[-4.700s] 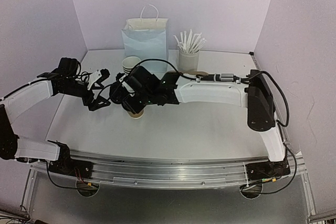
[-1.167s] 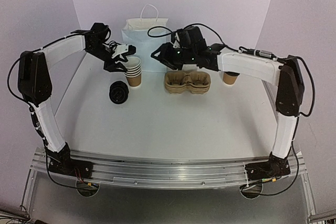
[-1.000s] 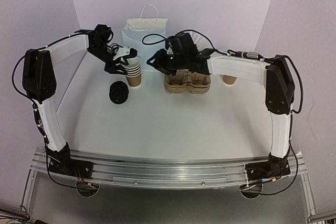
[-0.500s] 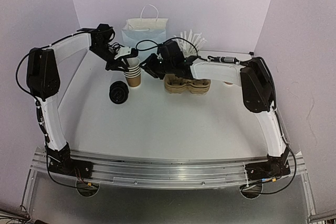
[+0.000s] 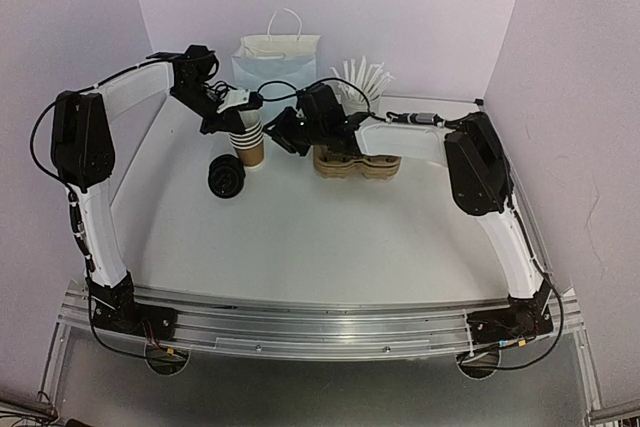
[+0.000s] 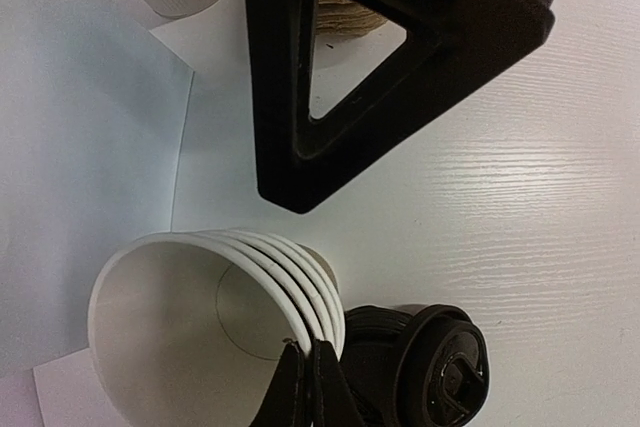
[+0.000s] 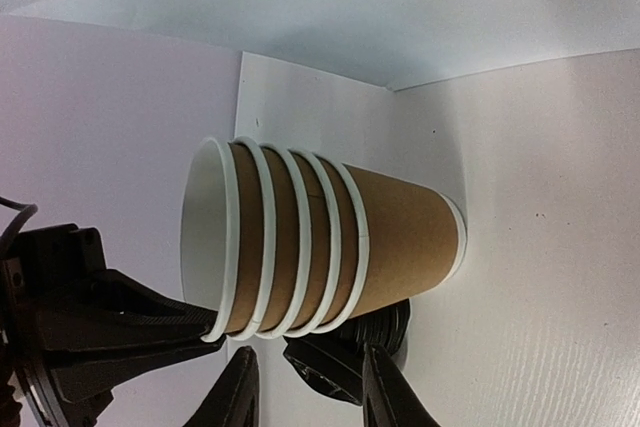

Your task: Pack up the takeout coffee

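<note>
A nested stack of brown paper cups [image 5: 250, 143] with white rims stands at the back left of the table. My left gripper [image 5: 237, 117] is shut on the rim of the top cup [image 6: 190, 277]; in the left wrist view its fingers [image 6: 290, 387] pinch the white rim. My right gripper [image 5: 273, 136] hangs open just right of the stack [image 7: 330, 242], its fingers [image 7: 238, 392] apart and touching nothing. Black lids [image 5: 224, 178] lie piled beside the cups [image 7: 345, 359]. The tan pulp carrier [image 5: 372, 163] sits under the right forearm, with no cups showing in it.
A white handled paper bag [image 5: 277, 69] stands at the back wall behind the cups. A white cup of white sticks [image 5: 360, 87] is to its right. The right arm stretches across the back of the table over the carrier.
My left gripper has shut on the top cup's rim. The right arm has swung left from above the carrier to beside the cup stack, its jaws narrowing a little.
</note>
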